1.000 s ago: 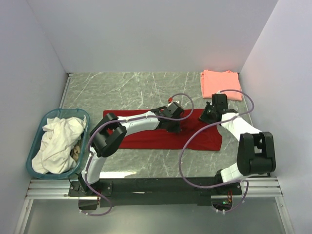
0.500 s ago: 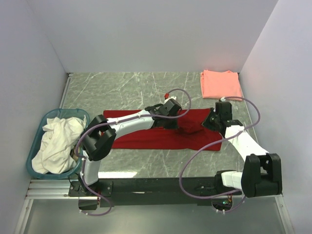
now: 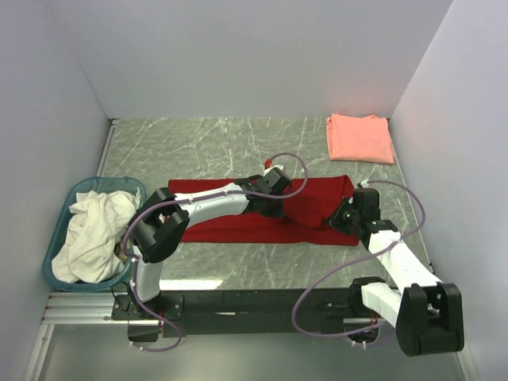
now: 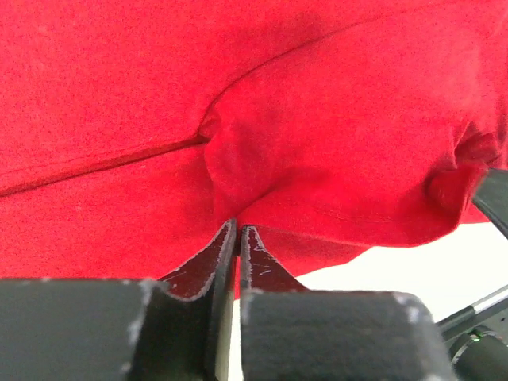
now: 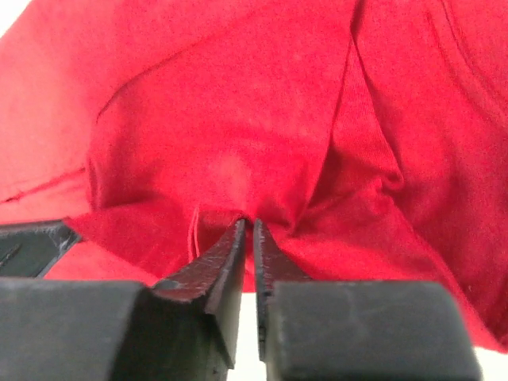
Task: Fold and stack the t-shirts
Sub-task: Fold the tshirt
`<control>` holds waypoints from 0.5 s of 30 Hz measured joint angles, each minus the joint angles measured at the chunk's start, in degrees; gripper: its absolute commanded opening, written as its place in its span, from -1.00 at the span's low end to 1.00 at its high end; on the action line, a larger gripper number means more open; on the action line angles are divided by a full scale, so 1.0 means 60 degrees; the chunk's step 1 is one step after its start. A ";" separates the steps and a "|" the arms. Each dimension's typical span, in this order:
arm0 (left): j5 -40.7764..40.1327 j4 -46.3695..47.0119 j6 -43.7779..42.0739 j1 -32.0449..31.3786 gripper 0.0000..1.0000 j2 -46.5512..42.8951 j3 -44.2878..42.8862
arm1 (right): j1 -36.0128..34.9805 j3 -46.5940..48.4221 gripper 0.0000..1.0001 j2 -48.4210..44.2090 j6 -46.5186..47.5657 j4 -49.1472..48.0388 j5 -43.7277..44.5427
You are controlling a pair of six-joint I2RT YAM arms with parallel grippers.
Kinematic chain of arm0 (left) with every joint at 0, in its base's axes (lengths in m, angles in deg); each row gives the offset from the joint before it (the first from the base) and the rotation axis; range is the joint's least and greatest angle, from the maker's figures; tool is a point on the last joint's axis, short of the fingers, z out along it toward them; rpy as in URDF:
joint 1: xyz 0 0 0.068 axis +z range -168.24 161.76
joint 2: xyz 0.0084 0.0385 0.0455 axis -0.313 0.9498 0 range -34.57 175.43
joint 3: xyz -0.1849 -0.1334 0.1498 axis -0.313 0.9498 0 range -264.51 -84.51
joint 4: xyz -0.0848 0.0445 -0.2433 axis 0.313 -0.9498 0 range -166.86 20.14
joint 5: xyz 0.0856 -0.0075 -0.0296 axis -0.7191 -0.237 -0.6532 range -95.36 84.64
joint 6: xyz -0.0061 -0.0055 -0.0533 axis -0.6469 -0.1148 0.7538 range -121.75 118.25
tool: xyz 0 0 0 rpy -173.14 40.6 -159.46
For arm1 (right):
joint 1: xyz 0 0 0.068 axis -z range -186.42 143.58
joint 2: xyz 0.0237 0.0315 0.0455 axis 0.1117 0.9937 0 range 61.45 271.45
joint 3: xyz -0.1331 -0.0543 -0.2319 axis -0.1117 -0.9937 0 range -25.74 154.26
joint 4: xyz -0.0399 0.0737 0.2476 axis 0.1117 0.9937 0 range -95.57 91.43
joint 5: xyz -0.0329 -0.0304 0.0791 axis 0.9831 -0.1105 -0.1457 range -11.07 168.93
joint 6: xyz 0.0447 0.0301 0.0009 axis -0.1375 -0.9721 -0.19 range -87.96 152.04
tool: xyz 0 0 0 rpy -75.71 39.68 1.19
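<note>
Fold step on the deep red soft cloth t-shirt (image 3: 214, 226), with both hands low on it.

The shirt is lying as a long band across the middle of the grey marbled counter (image 3: 198, 151). The salmon-pink folded t-shirt (image 3: 359, 139) is sitting well apart at the far right corner. The left hand (image 3: 278, 211) is working near the band's middle, its fingers pressed almost together and pinching the hem. The right hand (image 3: 335, 221) is at the band's near right end, fingers likewise nearly together, with red cloth puckering into their tips. Judging by this, a lengthwise fold is being laid down. Next would be letting go cleanly and lifting straight off so nothing drags. Then come crosswise folds, before carrying the red shirt onto the pink one.
</note>
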 measured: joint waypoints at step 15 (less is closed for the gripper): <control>0.0262 0.0226 -0.0240 0.0138 -0.31 -0.0987 0.1191 | 0.0000 -0.0321 -0.32 -0.2397 -0.0237 0.0965 0.0036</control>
